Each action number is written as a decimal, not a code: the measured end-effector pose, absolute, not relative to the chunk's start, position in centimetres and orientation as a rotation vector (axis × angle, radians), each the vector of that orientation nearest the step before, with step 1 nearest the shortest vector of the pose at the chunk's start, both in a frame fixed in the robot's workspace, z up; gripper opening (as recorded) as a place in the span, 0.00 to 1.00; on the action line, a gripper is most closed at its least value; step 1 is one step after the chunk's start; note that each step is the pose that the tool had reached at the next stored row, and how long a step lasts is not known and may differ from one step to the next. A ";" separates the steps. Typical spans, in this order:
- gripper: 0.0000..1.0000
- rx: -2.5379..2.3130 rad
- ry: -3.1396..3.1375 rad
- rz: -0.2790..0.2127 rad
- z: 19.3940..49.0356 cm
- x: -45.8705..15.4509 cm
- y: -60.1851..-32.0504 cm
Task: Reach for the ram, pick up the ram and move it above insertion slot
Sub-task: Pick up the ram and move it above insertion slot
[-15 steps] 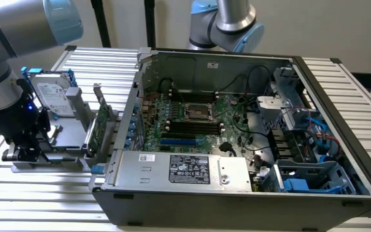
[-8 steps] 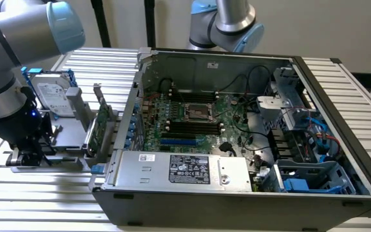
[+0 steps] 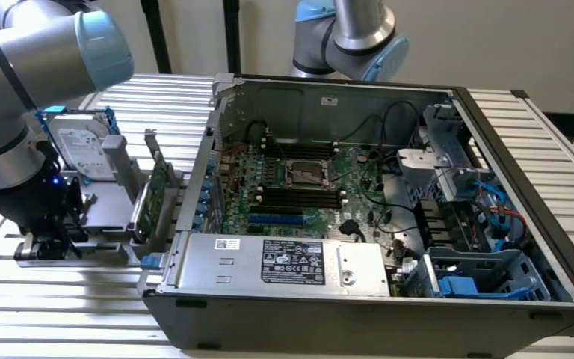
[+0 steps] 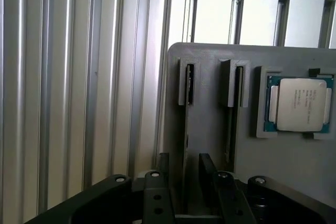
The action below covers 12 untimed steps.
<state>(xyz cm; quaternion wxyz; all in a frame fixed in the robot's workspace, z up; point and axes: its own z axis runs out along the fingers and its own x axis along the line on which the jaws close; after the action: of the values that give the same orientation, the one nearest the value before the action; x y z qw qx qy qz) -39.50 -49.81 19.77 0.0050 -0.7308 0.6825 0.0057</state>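
One ram: seen edge-on, held upright in a slot of the grey holder, near the edge of the surface at the exterior view's left.
Jaws: set narrowly apart and placed astride the ram; no contact is seen on either side.
Risk: if closed off-centre, the ram could be tilted and jammed against the slot walls, or scraped in a skewed lift.
Room: open straight above; the processor is set just beside, and the computer case wall is close by.
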 end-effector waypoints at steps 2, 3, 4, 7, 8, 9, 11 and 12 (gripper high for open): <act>0.36 -2.287 2.136 0.024 19.7 -39.5 -49.8; 0.36 -2.287 2.136 0.026 19.7 -39.5 -49.8; 0.36 -2.288 2.137 0.028 19.7 -39.5 -49.8; 0.35 -2.289 2.138 0.033 19.7 -39.5 -49.8; 0.35 -2.289 2.138 0.033 19.6 -39.5 -49.8; 0.28 -2.289 2.138 0.034 19.6 -39.5 -49.8; 0.22 -2.289 2.139 0.035 19.6 -39.5 -49.8; 0.16 -2.290 2.139 0.035 19.6 -39.5 -49.8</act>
<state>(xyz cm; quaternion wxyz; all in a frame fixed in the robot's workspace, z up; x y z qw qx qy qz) -39.51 -49.81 19.61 0.0041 -0.7307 0.6826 0.0111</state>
